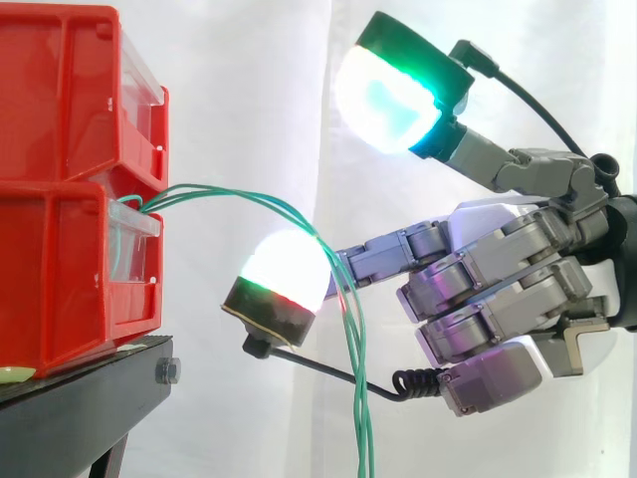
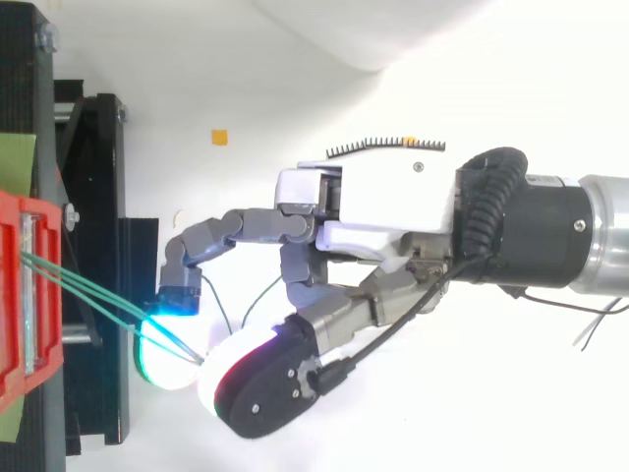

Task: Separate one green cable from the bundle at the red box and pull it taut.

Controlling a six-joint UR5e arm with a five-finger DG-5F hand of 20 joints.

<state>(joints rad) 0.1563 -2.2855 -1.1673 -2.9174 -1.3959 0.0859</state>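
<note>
The robot hand [image 1: 518,269], spread open and grasping nothing, has about 3 thin green cables [image 1: 363,438] draped over 1 bent finger [image 1: 398,244] from the stacked red plastic bins [image 1: 70,269] at the black metal stand's [image 1: 90,383] edge; pulling now would likely drag all 3, or let them slip off.

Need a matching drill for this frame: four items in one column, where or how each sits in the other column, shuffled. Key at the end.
Items
1. green cables
2. red bins
3. black stand
4. hand

Places and states
A. stacked, at the side view's left
B. comes in from the right, thumb and one finger held wide apart
C. under the bins
D. run out of the bins, bend at a finger, hang down

Pairs: 1-D, 2-A, 3-C, 4-B
</note>
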